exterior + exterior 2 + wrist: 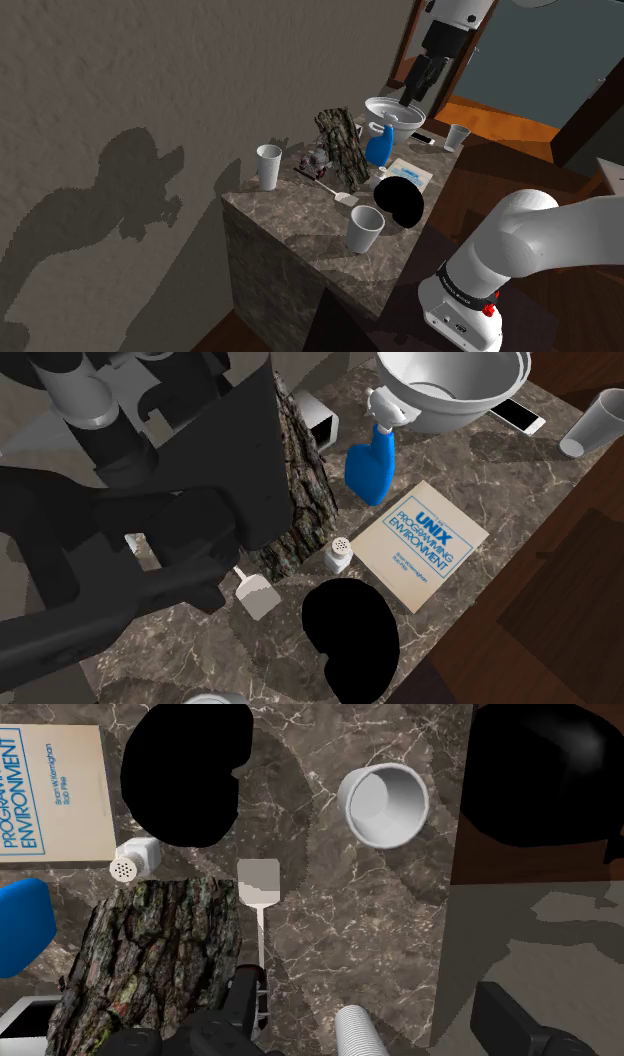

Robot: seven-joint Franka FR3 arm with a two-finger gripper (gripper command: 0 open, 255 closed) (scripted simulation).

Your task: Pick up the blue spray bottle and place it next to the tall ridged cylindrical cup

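The blue spray bottle with a white trigger head stands on the marble counter, between a bark-covered block and a white bowl. In the second exterior view the bottle stands beside the bowl and a book. The tall ridged white cup stands at the counter's far corner by the wall. My gripper hangs high above the counter, open and holding nothing. In the wrist view the fingers stand wide apart; the bottle's blue edge is off to the side and the ridged cup lies below the hand.
A plain white cup and a black blob sit near the counter's front. A white spatula, a small shaker, a phone and another cup also lie on the counter. A grey wall borders it on the shoulder view's left.
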